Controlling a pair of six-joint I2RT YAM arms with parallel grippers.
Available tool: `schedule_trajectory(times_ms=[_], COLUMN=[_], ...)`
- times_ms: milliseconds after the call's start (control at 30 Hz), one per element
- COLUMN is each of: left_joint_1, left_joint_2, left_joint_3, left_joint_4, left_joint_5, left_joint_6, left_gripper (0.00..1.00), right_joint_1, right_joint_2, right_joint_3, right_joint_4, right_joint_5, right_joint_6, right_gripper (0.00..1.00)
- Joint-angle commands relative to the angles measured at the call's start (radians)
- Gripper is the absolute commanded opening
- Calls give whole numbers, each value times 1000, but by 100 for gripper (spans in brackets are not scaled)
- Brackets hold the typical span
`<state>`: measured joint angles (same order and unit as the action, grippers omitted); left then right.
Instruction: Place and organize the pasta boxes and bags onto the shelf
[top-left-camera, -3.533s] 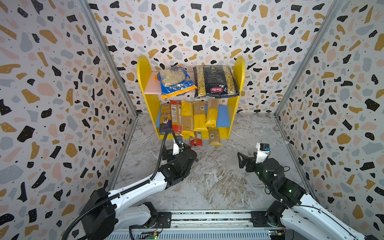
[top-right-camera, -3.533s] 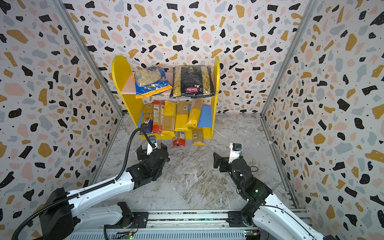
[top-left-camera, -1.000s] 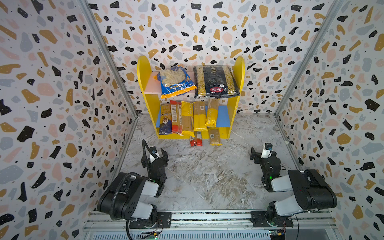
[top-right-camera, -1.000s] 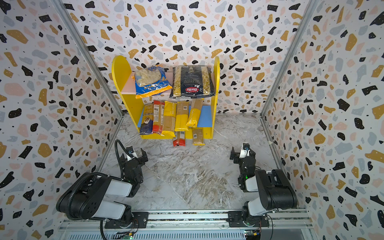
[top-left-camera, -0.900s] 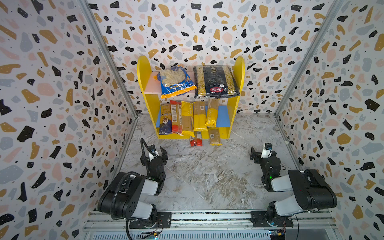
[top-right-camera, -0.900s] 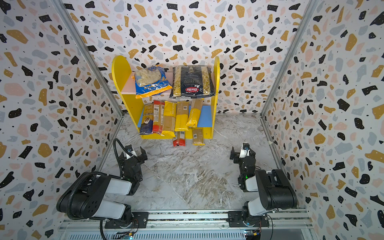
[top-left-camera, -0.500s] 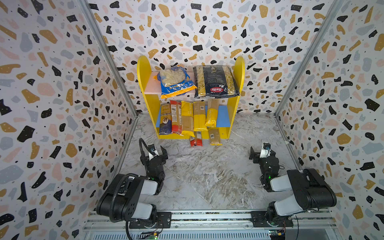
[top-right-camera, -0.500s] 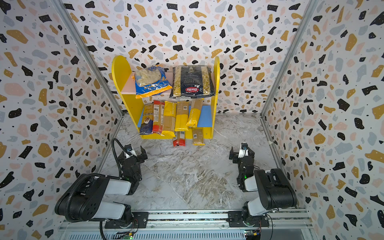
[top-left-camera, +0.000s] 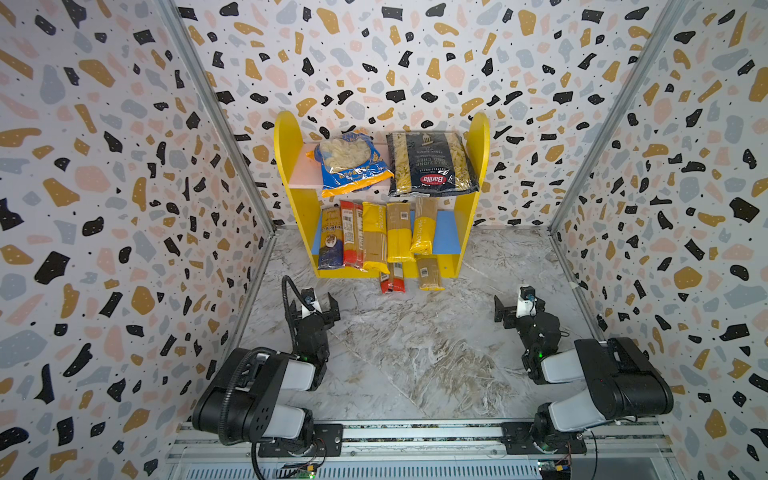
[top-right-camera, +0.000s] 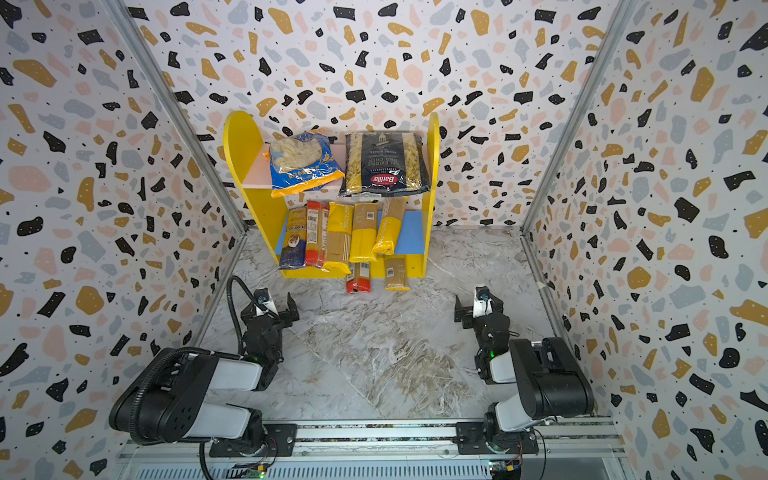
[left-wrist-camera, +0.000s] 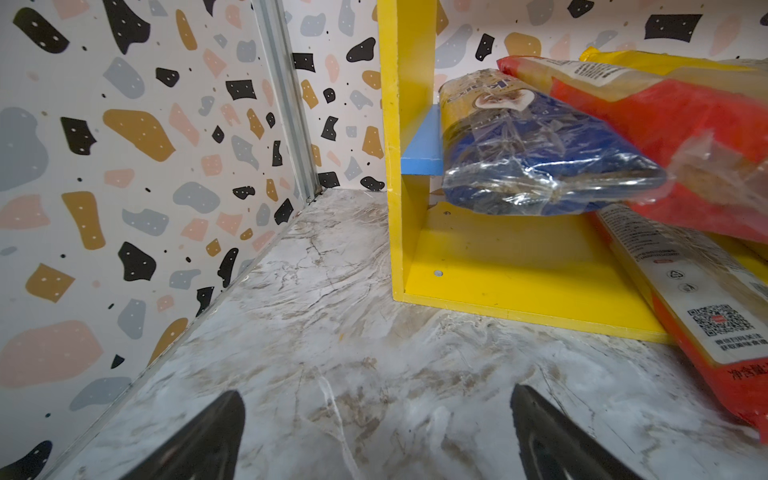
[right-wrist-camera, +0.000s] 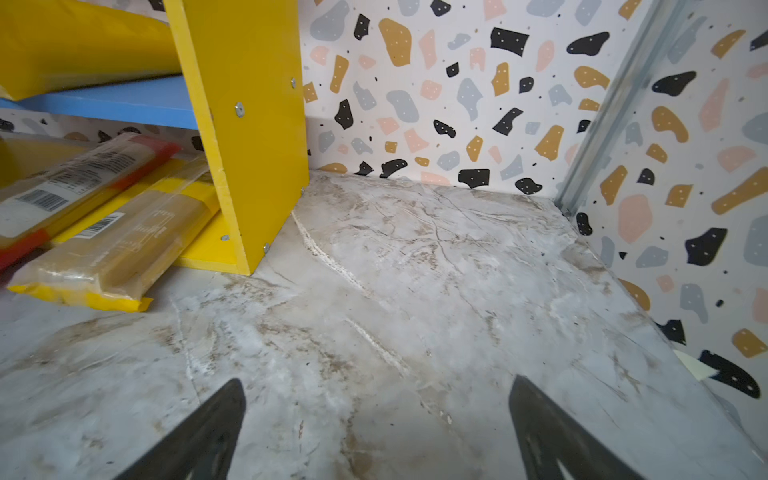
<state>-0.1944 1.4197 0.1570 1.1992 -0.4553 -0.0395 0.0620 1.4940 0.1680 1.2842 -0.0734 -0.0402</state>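
Observation:
The shelf (top-left-camera: 291, 141) stands against the back wall. On its pink upper board lie the blue-orange bag (top-left-camera: 353, 162) and the navy Barilla bag (top-left-camera: 430, 162). Several long spaghetti packs (top-left-camera: 374, 237) lie side by side on the blue lower board (top-left-camera: 446, 232). A red pack (top-left-camera: 392, 280) and a yellow pack (top-left-camera: 429, 272) lie under it and stick out onto the floor. My left gripper (top-left-camera: 312, 307) (left-wrist-camera: 376, 392) is open and empty, low in front of the shelf's left side. My right gripper (top-left-camera: 517, 309) (right-wrist-camera: 376, 380) is open and empty, off the shelf's right side.
Speckled walls (top-left-camera: 124, 208) close in the left, back and right. The marble floor (top-left-camera: 415, 353) lies between the shelf and the front rail (top-left-camera: 415, 432). Both arms are folded back near that rail. In the left wrist view the dark blue pack (left-wrist-camera: 540, 166) overhangs the lower board.
Since the earliest frames both arms have pulled back from the shelf and folded up by the front rail. Over the last second they barely shift. The packs have not moved.

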Motion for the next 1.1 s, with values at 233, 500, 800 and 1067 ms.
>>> schedule_trajectory(times_ms=[233, 500, 800, 1067], left_joint_1=[6, 6, 7, 7], left_joint_2=[-8, -8, -9, -9], left_joint_3=[1, 1, 0, 0], left_joint_4=[36, 35, 36, 36], left_joint_5=[22, 23, 23, 24], left_joint_6=[16, 16, 16, 16], left_gripper=[100, 99, 99, 100], right_joint_1=[-15, -15, -16, -20], right_joint_2=[-4, -3, -3, 0], right_joint_3=[21, 21, 21, 29], right_joint_4=[-2, -2, -4, -16], right_joint_5=[-91, -91, -93, -104], right_joint_6=[-17, -17, -17, -14], right_gripper=[99, 99, 99, 99])
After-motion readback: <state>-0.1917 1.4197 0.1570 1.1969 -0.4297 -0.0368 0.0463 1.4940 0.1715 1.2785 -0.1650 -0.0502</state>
